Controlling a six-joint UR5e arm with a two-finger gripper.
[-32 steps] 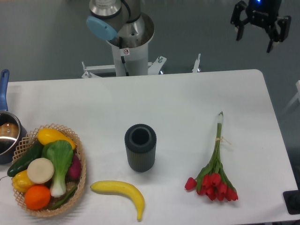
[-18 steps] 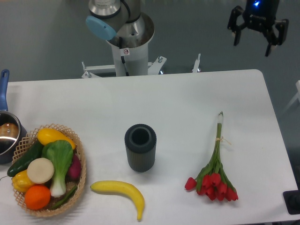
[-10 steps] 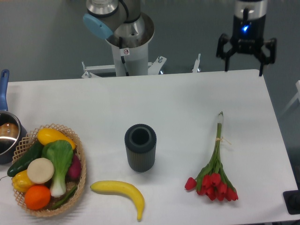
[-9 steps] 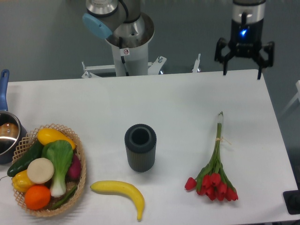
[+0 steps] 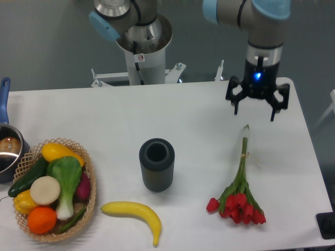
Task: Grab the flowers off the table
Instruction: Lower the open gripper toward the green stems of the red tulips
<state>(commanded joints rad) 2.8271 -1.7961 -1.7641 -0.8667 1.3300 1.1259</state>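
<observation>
The flowers (image 5: 238, 189) lie on the white table (image 5: 199, 112) at the front right: red tulip heads toward the front edge, long green stems tied with pale string pointing back. My gripper (image 5: 254, 111) hangs above the table just beyond the stem tips, pointing down. Its fingers (image 5: 235, 107) are spread wide apart and hold nothing. It does not touch the flowers.
A dark ribbed vase (image 5: 156, 164) stands mid-table. A yellow banana (image 5: 135, 215) lies in front of it. A wicker basket (image 5: 89, 189) of vegetables and fruit sits front left, with a pot (image 5: 9, 149) behind it. The robot base (image 5: 142, 47) stands behind the table.
The gripper has come down and forward from the upper right, beyond the table's back edge, to well above the stem tips. It stays open. The flowers have not moved.
</observation>
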